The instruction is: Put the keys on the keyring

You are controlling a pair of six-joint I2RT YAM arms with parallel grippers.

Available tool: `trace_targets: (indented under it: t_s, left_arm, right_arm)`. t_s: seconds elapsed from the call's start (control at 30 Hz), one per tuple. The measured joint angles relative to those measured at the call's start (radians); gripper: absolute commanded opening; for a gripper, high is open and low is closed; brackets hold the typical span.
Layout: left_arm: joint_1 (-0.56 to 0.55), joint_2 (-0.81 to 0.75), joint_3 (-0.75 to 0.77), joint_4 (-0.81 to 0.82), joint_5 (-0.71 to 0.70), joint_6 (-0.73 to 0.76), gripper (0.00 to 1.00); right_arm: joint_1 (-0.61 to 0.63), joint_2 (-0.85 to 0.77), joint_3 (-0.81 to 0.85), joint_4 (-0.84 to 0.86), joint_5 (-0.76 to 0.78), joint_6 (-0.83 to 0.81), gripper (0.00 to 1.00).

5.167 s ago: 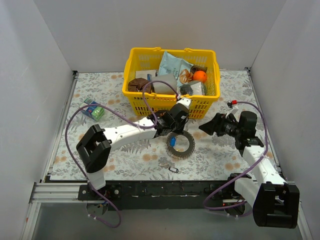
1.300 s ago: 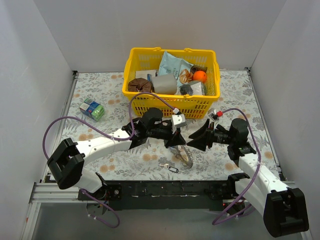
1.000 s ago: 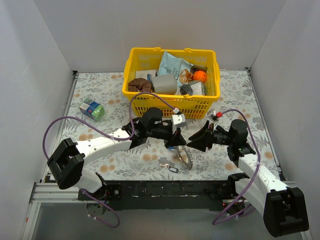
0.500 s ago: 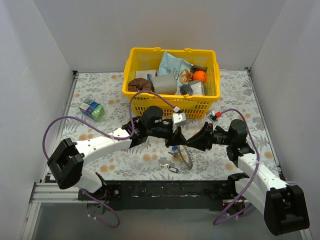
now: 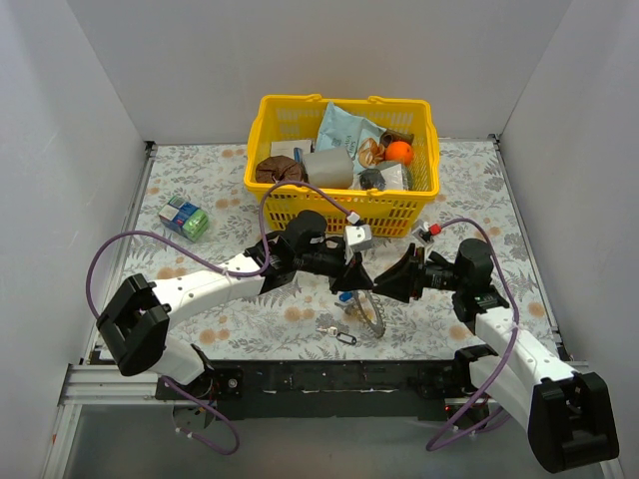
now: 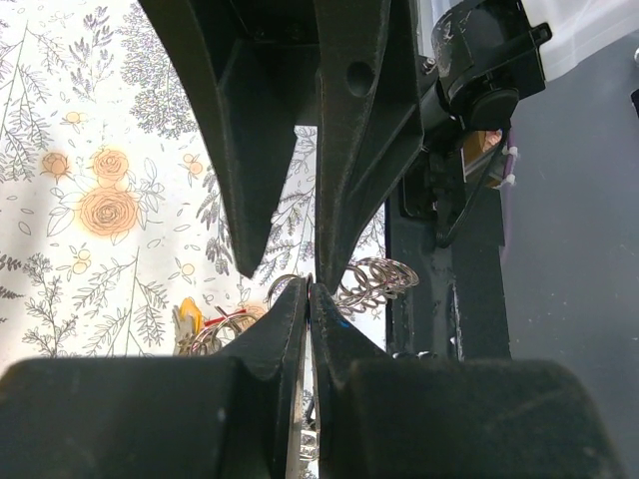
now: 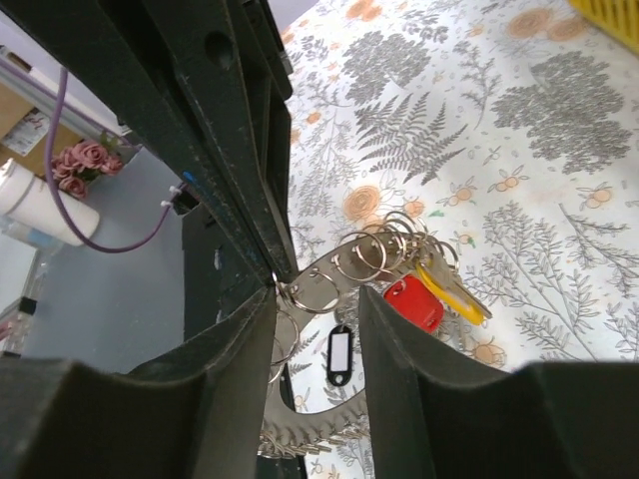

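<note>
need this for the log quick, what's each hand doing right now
Left hand: closed on the keyring.
Right hand: open, holding nothing, close to the keyring.

White-shelled arms (image 5: 205, 285), black joints (image 5: 133, 327), purple cables (image 5: 135, 237); black tapered left hand (image 6: 309, 285) and right hand (image 7: 318, 291).

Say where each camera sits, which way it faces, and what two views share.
Top external: above and behind the bases, looking down at the table; both arms show.
Left wrist: on the left arm, looking along the left pincer, shut on the keyring, toward the right pincer.
Right wrist: on the right arm, looking past its open fingers at the keys.
Shared: both wrist views show the keyring and the other pincer.
</note>
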Motion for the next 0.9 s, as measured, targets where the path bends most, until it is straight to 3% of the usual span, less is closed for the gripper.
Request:
trace_targets:
  t_s: [0.07,0.17,0.3,0.6,0.9]
  left_arm:
    - [0.000,0.000,0.000,-0.004,0.003,0.000,0.00]
    - [0.000,0.000,0.000,-0.005,0.003,0.002,0.00]
    - [0.000,0.000,0.000,-0.004,0.002,0.003,0.00]
    - [0.000,0.029,-0.007,0.034,-0.006,0.003,0.00]
    - [0.013,0.049,-0.039,0.096,-0.015,-0.012,0.00]
  right_arm:
    - [0.000,-0.013,0.001,-0.026,0.020,-0.013,0.61]
    - [0.000,-0.037,0.007,-0.066,0.045,-0.028,0.63]
    - [0.000,-0.071,0.011,-0.099,0.071,-0.046,0.54]
    - [0.000,-0.076,0.000,-0.099,0.087,-0.022,0.44]
    - [-0.031,-0.059,-0.034,-0.050,0.080,0.027,0.45]
